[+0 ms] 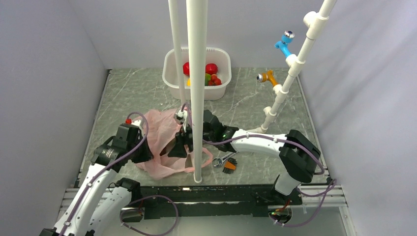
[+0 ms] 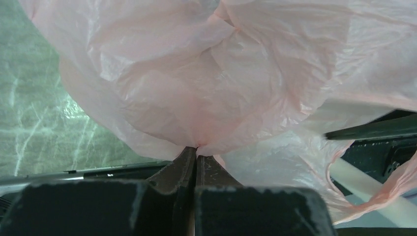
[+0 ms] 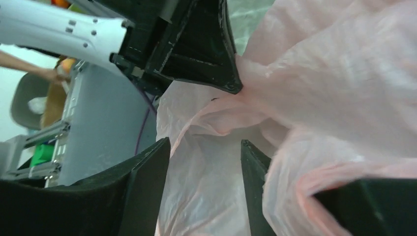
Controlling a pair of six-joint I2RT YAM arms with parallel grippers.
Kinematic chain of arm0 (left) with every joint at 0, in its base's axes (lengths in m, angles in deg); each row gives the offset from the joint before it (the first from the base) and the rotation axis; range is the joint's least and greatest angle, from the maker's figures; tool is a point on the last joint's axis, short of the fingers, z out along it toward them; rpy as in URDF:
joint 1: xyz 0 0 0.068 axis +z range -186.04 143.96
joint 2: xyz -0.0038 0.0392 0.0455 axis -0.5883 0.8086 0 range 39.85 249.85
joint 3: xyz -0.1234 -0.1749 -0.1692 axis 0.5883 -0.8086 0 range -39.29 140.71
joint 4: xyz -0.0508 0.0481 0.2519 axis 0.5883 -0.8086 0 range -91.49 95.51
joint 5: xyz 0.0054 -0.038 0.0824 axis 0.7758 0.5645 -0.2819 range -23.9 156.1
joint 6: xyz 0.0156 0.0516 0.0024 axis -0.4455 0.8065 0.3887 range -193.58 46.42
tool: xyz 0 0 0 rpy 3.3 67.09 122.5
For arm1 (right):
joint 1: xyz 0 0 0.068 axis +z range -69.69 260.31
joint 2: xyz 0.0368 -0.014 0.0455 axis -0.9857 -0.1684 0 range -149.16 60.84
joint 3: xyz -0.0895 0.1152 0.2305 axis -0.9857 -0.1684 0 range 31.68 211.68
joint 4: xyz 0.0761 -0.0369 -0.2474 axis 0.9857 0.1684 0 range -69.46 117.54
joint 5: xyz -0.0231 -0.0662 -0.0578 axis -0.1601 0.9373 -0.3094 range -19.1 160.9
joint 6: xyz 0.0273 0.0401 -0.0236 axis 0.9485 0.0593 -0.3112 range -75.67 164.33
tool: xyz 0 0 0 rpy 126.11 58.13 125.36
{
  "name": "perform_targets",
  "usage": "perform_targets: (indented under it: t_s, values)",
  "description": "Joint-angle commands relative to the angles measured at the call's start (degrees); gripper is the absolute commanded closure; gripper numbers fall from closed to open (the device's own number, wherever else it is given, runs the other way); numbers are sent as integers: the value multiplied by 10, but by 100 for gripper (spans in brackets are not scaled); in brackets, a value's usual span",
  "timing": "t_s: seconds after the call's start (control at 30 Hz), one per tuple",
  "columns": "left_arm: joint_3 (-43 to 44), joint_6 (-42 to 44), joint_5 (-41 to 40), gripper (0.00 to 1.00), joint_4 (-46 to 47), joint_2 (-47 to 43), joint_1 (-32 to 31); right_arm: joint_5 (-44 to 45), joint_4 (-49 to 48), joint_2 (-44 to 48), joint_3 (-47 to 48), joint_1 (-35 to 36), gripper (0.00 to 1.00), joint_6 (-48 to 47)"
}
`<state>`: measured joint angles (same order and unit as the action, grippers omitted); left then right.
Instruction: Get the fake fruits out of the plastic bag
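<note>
Top view: plastic bag (image 1: 164,147) crumpled on table (image 1: 133,93), near centre-left, between left end effector (image 1: 146,153) and right end effector (image 1: 179,146). Fake fruits (image 1: 211,69) in white tub (image 1: 169,73) at far edge.
Left wrist view: left end effector clamped shut on a pinch of bag film.
Right wrist view: right end effector parted, straddling a bag fold; contact not discernible.

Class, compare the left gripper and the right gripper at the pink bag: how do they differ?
The left gripper is shut, pinching a fold of the plastic bag; the right gripper is open, film between its fingers. The left gripper sits at the bag's left side, the right gripper nearer its middle. Both have black fingers.
</note>
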<state>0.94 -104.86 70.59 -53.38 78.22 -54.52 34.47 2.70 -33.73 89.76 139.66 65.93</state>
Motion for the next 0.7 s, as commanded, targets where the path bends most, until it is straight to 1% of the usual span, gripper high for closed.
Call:
perform_targets:
  t_s: [0.0,0.07,0.2,0.27,0.37,0.47,0.53,0.6,0.67]
  values:
    - [1,-41,-26,97,-14,-5,-29,-64,-86,-75,4,32,45,28]
    - [2,-48,-38,99,-18,7,-43,-47,-123,-105,-11,40,49,32]
    - [5,-60,-43,100,-25,29,-60,1,-142,-170,-12,61,56,20]
    - [5,-63,-43,100,-27,30,-62,32,-158,-197,-16,68,60,28]
    - [5,-76,-69,100,-34,22,-69,96,-162,-231,-19,72,65,36]
    - [6,-89,-86,100,-40,21,-82,154,-176,-248,-36,72,66,42]
    - [6,-96,-90,97,-42,26,-90,174,-158,-256,-31,72,66,42]
    - [5,-105,-93,95,-41,36,-99,178,-123,-243,-22,70,62,37]
    - [-3,-124,-94,93,-30,44,-110,185,-101,-202,-27,65,57,32]
